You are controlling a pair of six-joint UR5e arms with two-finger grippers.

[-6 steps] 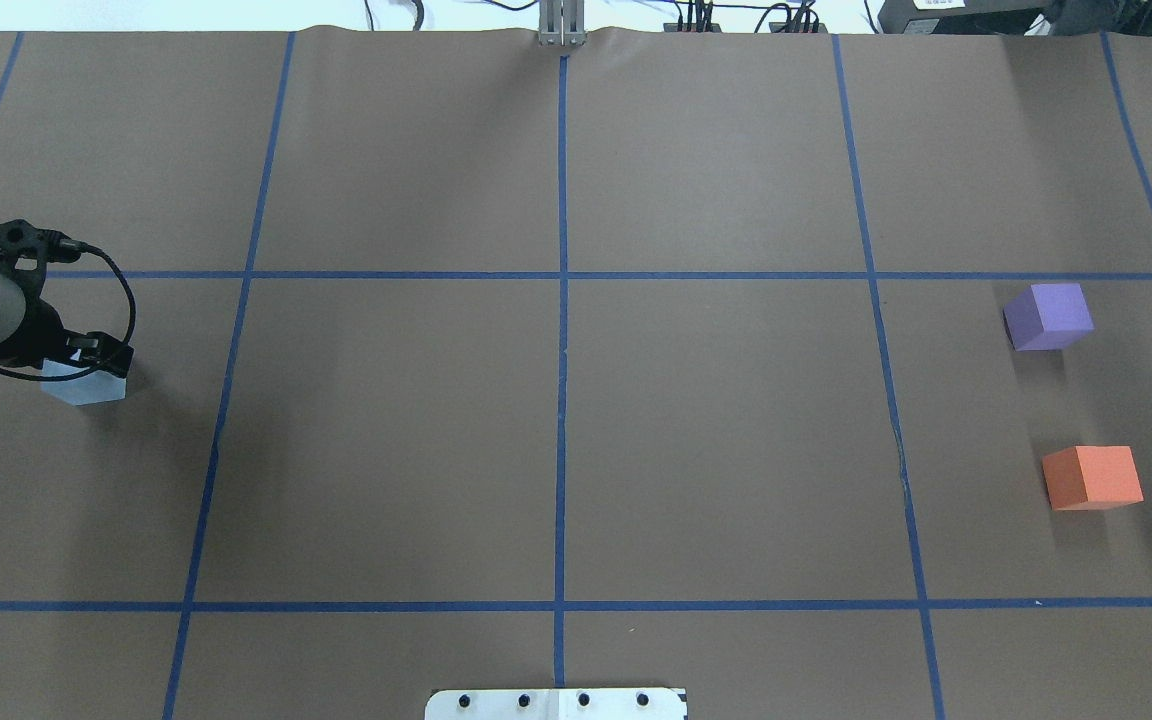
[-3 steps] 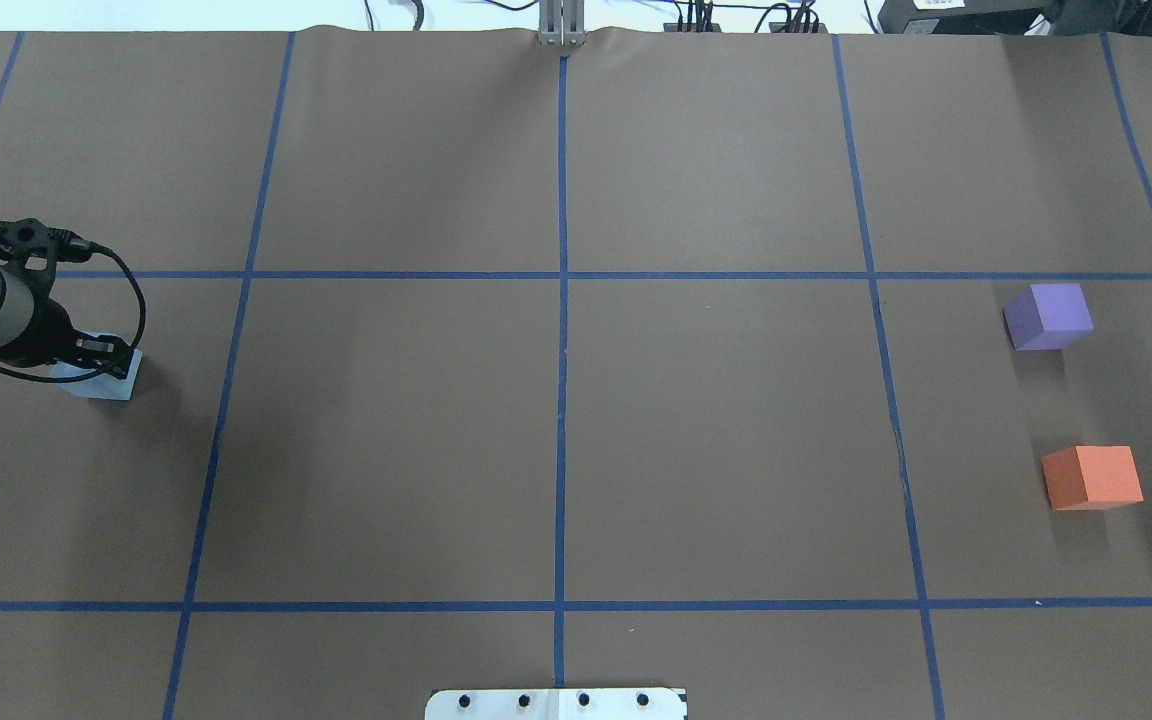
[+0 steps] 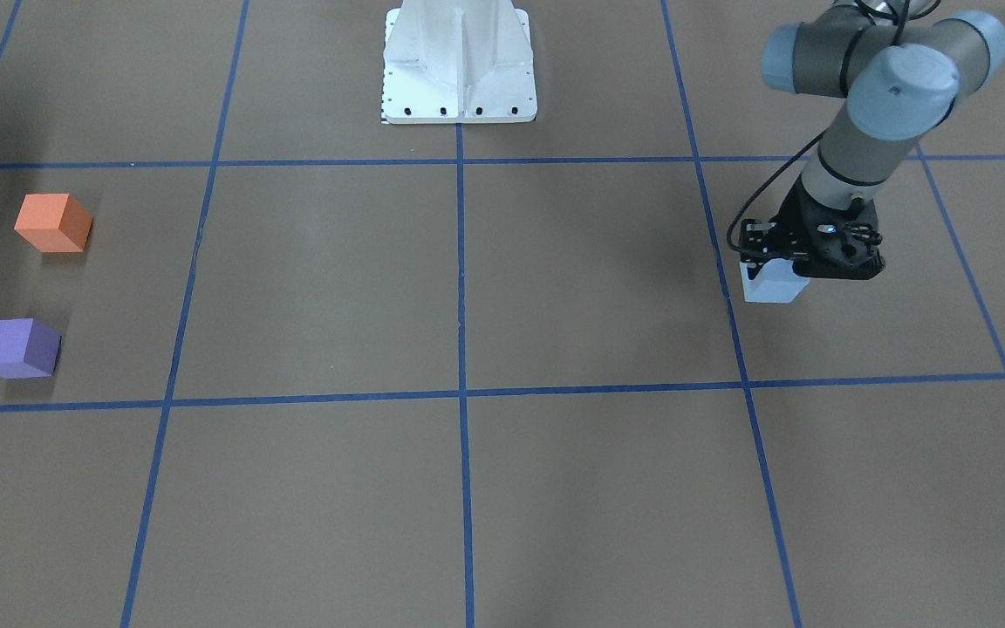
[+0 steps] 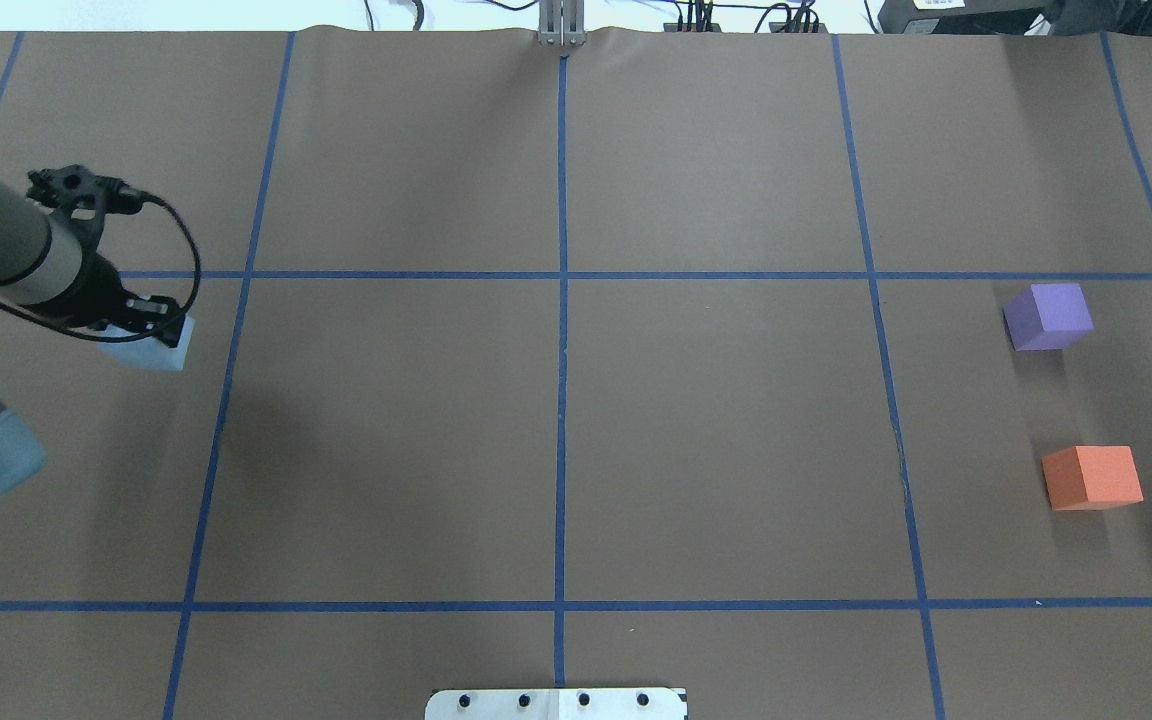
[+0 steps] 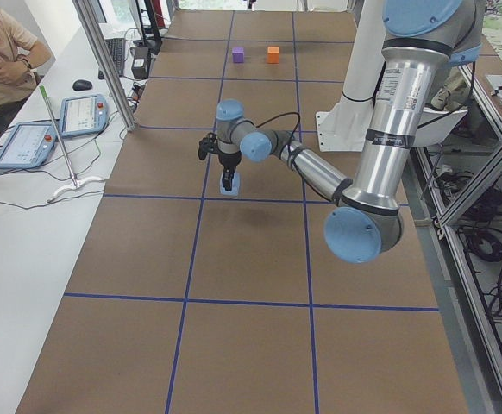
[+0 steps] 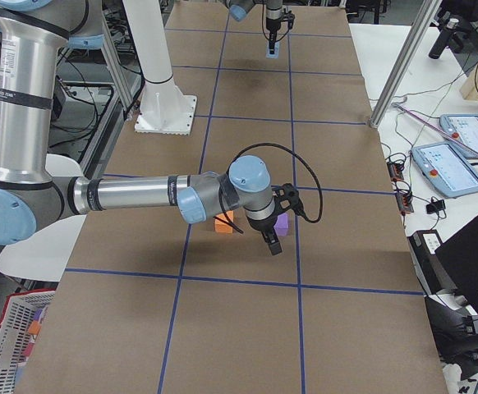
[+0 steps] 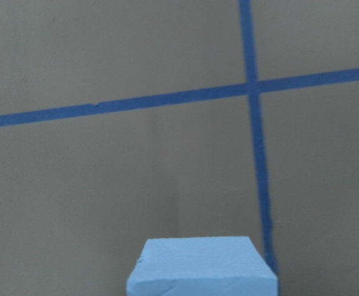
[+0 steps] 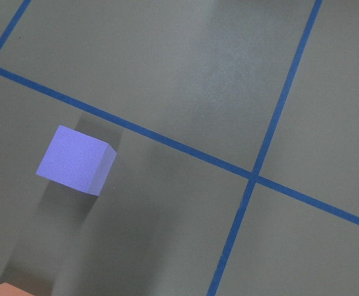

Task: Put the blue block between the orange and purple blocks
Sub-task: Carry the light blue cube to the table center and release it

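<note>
My left gripper is shut on the light blue block and holds it well above the table at the far left, by a blue tape line. The gripper also shows in the front view, with the block below it. The left wrist view shows only the block's top. The purple block and the orange block sit at the far right, a gap between them. My right gripper hovers by those two blocks; I cannot tell if it is open or shut.
Brown paper with a grid of blue tape lines covers the table. The robot's white base stands at the table's near edge. An operator sits beside the table past my left arm.
My left gripper has moved right and up with the blue block in it. The purple and orange blocks have not moved.
</note>
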